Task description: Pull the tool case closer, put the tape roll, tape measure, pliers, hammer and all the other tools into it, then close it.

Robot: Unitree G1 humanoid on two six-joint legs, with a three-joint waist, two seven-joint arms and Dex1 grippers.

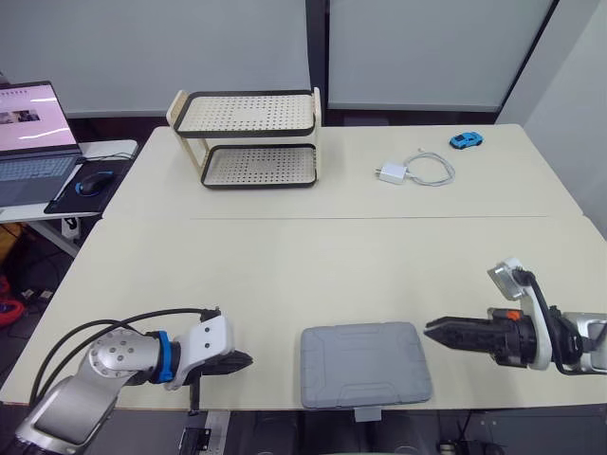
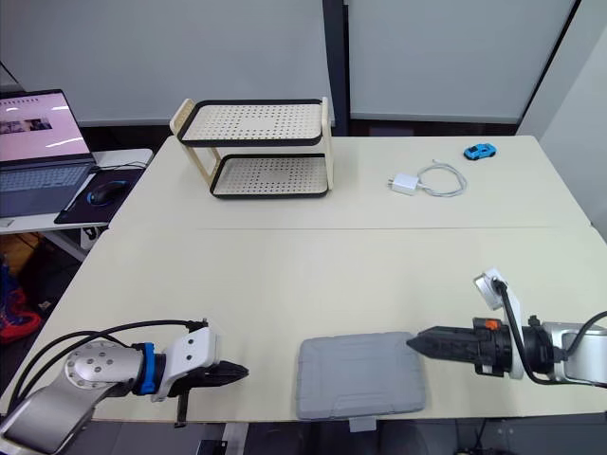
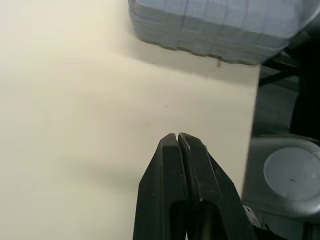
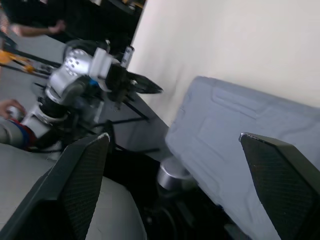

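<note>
Plainly we see one grey, ribbed tool case (image 1: 365, 365) lying shut, our left gripper (image 1: 245, 360) clenched empty, our right gripper (image 1: 429, 328) spread open.

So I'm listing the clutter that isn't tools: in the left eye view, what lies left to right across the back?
laptop → mouse → rack → charger → toy car

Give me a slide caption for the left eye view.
Closed tool case at the near edge of the table, between left gripper and right gripper; rack, charger, toy car behind.
</note>
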